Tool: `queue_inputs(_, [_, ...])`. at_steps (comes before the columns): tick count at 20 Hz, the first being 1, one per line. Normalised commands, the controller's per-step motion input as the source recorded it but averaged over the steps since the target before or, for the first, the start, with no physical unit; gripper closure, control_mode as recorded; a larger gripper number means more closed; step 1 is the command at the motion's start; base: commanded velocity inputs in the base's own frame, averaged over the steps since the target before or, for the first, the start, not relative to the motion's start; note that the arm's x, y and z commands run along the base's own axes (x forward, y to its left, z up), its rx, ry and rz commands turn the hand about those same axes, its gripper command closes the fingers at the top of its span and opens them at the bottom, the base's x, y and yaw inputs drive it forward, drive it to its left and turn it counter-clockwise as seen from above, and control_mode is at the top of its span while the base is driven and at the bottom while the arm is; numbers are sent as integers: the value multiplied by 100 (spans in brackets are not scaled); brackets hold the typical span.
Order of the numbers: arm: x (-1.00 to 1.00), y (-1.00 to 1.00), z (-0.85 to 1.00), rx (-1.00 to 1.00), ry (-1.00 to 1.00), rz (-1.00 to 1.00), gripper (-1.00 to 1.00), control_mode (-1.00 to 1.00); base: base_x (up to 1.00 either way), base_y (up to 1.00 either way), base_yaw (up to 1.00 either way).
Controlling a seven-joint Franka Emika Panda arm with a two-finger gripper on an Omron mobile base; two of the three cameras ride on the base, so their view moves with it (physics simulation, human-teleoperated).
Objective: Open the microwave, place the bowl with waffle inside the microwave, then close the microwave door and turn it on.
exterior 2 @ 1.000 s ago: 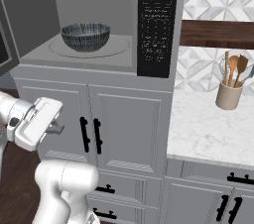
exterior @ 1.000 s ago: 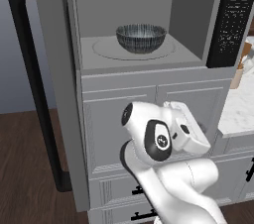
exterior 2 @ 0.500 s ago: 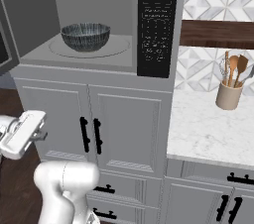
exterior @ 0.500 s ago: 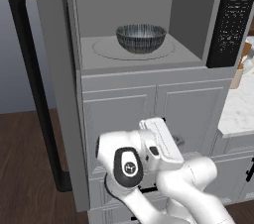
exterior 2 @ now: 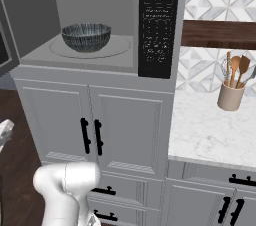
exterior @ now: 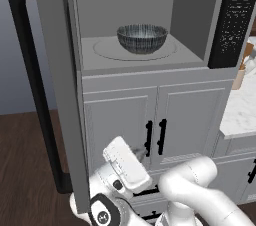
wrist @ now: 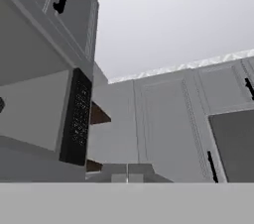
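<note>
The microwave (exterior: 150,0) stands open, its grey cavity showing. The microwave door (exterior: 56,75) is swung out to the left, black bar handle (exterior: 34,90) outermost. The dark ribbed bowl (exterior: 142,38) sits on the turntable inside, also seen as the bowl (exterior 2: 86,37). Its rim hides the waffle. My gripper (exterior: 141,154) hangs low in front of the cabinet doors, well below the cavity and just right of the door's lower edge, shut on nothing. In the hand view the gripper (wrist: 127,172) points upward past the black button panel (wrist: 77,119), tips pressed together.
Grey cabinet doors with black handles (exterior: 155,137) sit under the microwave. A marble counter (exterior 2: 210,130) extends to the right with a utensil crock (exterior 2: 231,95) on it. Dark wooden floor (exterior: 30,160) lies to the left, beyond the open door.
My arm has folded downward and leftward, carrying the hand from cabinet-door height to low beside the door's bottom edge. The bowl and the door have stayed put.
</note>
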Motion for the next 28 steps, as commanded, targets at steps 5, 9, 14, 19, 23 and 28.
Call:
queue_inputs(5, [0, 100, 0, -37, -18, 15, 100, -100, 0, 0, 0])
queue_inputs(9, [4, 100, 0, -33, -2, 9, 100, -100, 0, 0, 0])
queue_inputs(14, [16, 100, 0, -31, 0, 3, 100, -100, 0, 0, 0])
queue_inputs(19, [26, 94, 0, -28, 0, 0, 100, -100, 0, 0, 0])
queue_inputs(23, [26, 89, 0, -24, 1, 0, 100, -100, 0, 0, 0])
queue_inputs(28, [12, 71, 2, -16, 0, 0, 100, -100, 0, 0, 0])
